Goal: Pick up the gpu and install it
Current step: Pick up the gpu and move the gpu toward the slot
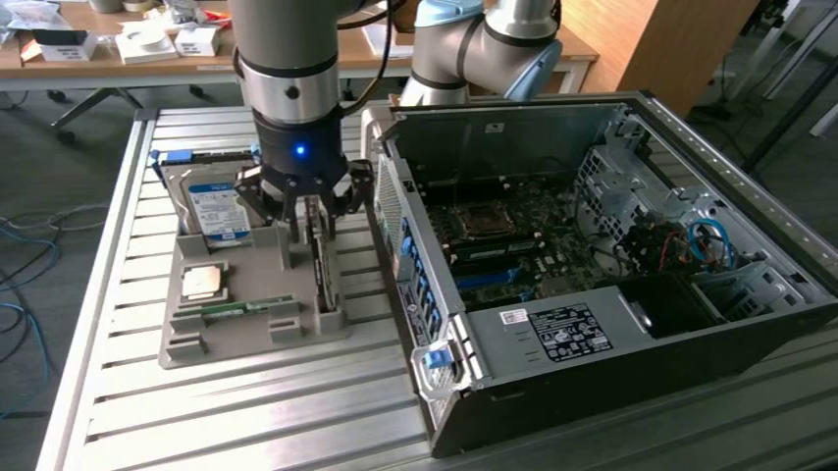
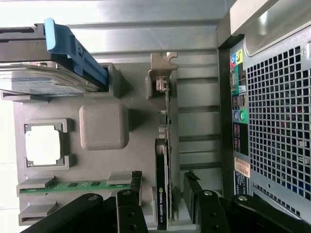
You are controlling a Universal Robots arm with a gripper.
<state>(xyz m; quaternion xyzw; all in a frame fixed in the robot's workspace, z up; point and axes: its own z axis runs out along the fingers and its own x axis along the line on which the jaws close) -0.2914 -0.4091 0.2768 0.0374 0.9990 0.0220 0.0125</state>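
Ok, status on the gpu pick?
Gripper open, straddling gpu. Card on edge in gray holder, not lifted. RAM stick alongside, untouched.

Slatted metal table (image 1: 196, 412), silver, with bright reflections along slats. Behind table: wooden desk (image 1: 105, 29) carrying white boxes (image 1: 144, 44). Below desk: castors (image 1: 59, 96). Past table's far corner, toward the exterior view's right: tall wooden panel (image 1: 668, 44). Around table: dark grey floor (image 1: 66, 157). On floor beside table, toward the exterior view's left: loose cables (image 1: 26, 265), blue and grey.
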